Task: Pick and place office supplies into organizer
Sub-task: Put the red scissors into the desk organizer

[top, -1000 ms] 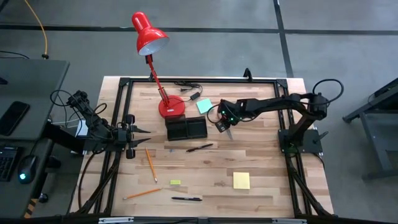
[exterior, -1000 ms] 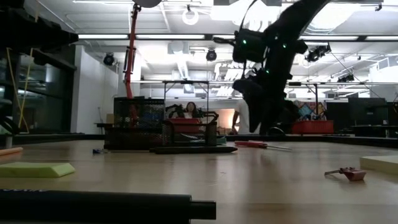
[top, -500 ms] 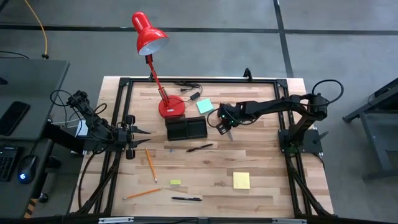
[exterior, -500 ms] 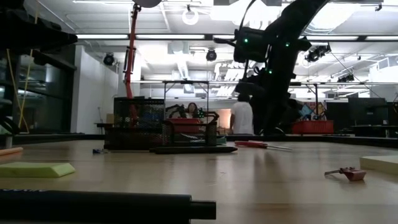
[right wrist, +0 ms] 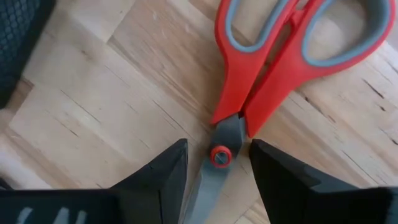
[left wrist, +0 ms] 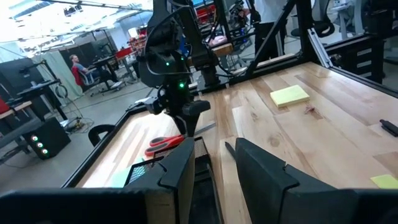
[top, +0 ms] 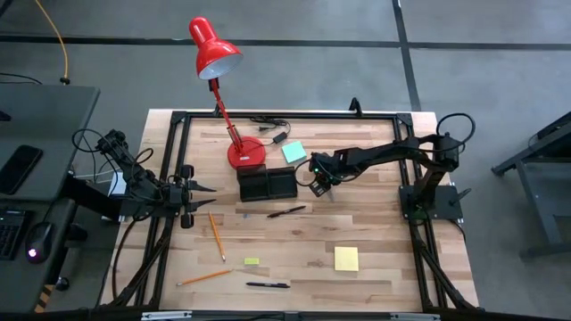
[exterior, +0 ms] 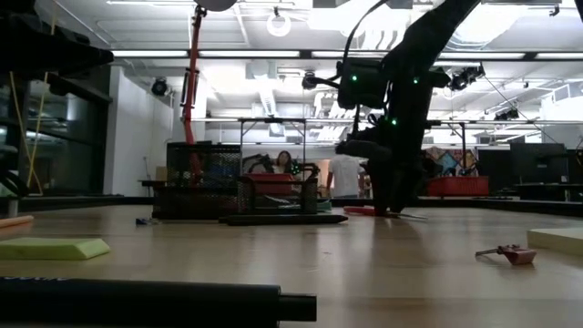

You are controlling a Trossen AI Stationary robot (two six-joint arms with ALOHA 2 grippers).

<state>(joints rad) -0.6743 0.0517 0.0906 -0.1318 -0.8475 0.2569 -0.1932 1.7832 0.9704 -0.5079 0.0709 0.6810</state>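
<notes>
The red-handled scissors (right wrist: 267, 56) lie flat on the table just right of the black two-compartment organizer (top: 267, 185). My right gripper (right wrist: 217, 171) is open and low over them, pointing down, one finger on each side of the pivot screw (right wrist: 219, 155); I see no plain touch. In the low view it (exterior: 383, 205) reaches down to the tabletop. My left gripper (top: 207, 189) waits open at the table's left side, level, pointing at the organizer. A teal pad (top: 293, 152), a yellow pad (top: 346, 259), pens and pencils lie loose.
The red lamp base (top: 245, 153) and a black cable (top: 268, 120) sit behind the organizer. A black pen (top: 285, 212) lies just in front of it. Two pencils (top: 216, 234) (top: 203, 277), another pen (top: 268, 285) and a yellow-green piece (top: 252, 261) lie toward the near edge.
My right gripper has come down toward the scissors, from a little above the table to just over it. The scissors have stayed in place.
</notes>
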